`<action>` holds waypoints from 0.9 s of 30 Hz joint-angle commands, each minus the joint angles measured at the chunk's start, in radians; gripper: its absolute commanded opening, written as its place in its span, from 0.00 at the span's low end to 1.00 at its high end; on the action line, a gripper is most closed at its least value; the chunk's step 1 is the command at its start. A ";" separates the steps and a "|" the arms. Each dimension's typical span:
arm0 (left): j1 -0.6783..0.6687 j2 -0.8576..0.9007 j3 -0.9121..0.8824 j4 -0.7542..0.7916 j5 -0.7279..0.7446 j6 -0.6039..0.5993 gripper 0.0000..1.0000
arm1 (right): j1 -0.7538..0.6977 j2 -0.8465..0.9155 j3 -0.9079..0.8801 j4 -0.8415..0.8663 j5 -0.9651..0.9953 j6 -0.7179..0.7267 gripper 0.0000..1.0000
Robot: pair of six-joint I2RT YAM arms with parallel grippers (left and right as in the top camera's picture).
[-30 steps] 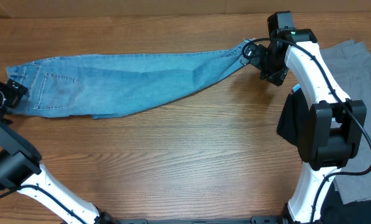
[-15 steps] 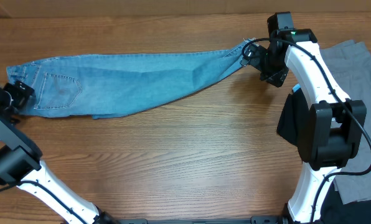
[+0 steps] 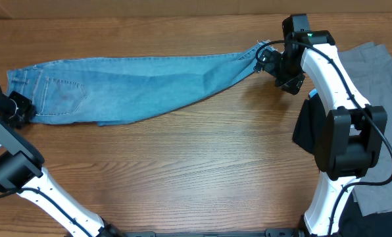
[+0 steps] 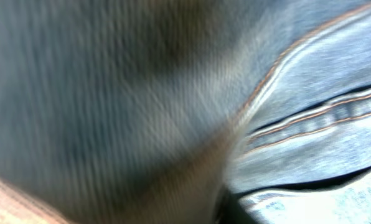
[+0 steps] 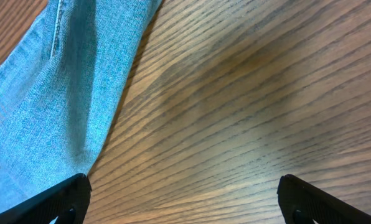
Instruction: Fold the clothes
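Jeans (image 3: 137, 85) stretched along your far worktop (image 3: 183, 171), your left claw (image 3: 16, 109) at the waistband (image 3: 14, 82), pinching or not you cannot tell, your right claw (image 3: 271, 60) spread wide beside the hem (image 3: 258, 51)

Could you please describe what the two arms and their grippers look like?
The left arm and right arm have white tubular links, boxy black joint housings and thin black cables alongside. A small green light sits near the right wrist. The left gripper and right gripper are black.
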 commanded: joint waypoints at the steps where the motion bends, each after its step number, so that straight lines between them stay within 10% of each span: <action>1: 0.000 0.034 0.061 -0.050 0.013 0.011 0.04 | 0.004 -0.007 0.021 -0.008 -0.002 -0.008 0.99; 5: -0.003 0.023 0.157 -0.143 0.013 0.003 0.04 | 0.004 -0.007 0.021 -0.013 -0.002 -0.007 0.81; 13: -0.060 -0.178 0.306 -0.253 0.013 -0.016 0.04 | 0.004 -0.008 0.021 -0.026 -0.061 -0.007 0.76; 27: -0.271 -0.790 0.335 -0.158 -0.086 -0.035 0.04 | 0.004 -0.011 0.021 -0.068 -0.253 -0.098 0.89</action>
